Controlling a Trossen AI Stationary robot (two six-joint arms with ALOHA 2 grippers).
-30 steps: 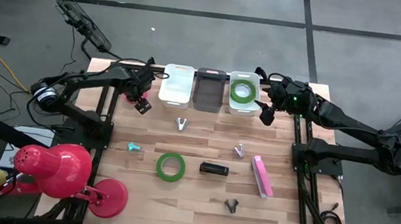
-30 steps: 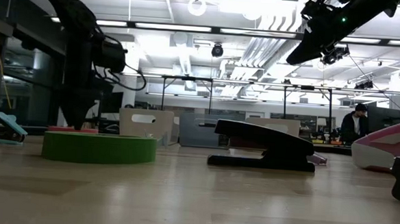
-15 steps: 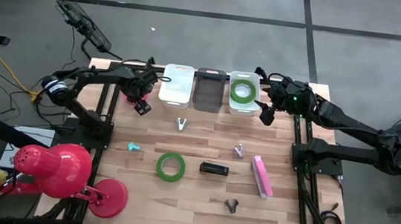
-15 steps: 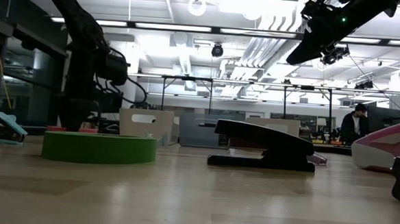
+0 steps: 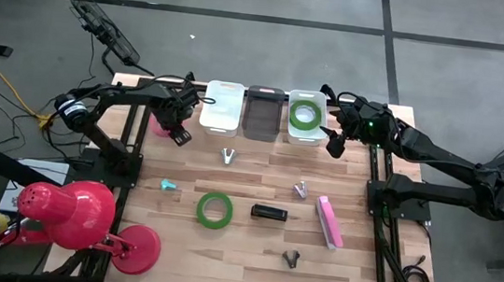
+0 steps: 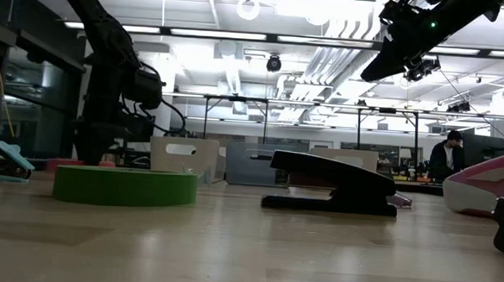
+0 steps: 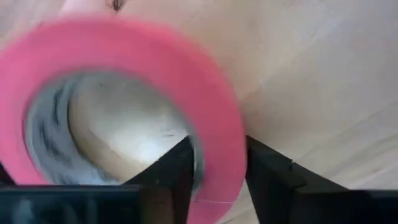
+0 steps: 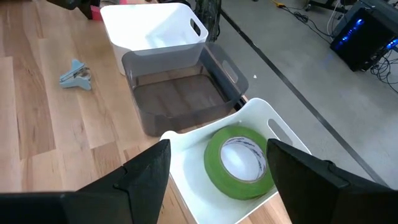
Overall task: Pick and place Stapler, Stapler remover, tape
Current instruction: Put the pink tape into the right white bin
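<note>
My left gripper (image 5: 176, 131) (image 7: 217, 149) stands low at the table's far left, in front of the white bin (image 5: 222, 106), and is shut on the pink-red tape roll (image 5: 157, 124). One green tape roll (image 5: 214, 209) lies flat mid-table; another (image 5: 305, 115) (image 8: 239, 162) lies in the right white bin (image 5: 305, 137). My right gripper (image 5: 334, 148) (image 8: 217, 146) hangs open in the air by that bin, touching nothing. A black stapler (image 5: 269, 212) (image 6: 332, 187) and a pink stapler (image 5: 329, 221) rest on the table. Small staple removers (image 5: 229, 155) (image 5: 300, 190) (image 5: 291, 257) lie scattered about. My left gripper pinches the wall of the pink-red roll (image 7: 219, 124), with one finger (image 7: 168, 177) inside the open centre and the other (image 7: 267, 180) outside. The fingers come from above, pointing down. The roll lies flat and level under them; whether it is clear of the table I cannot tell.
A grey bin (image 5: 263, 112) sits between the two white bins along the far edge. A teal clip (image 5: 168, 185) lies left of the green roll. A red desk lamp (image 5: 66, 211) stands at the near left corner. Bare wood lies along the near edge.
My left arm has swung at the far left and its gripper has turned a little. The pink-red roll, mostly hidden under the gripper a second ago, now shows beside it toward the table's left edge. My right arm has kept still.
</note>
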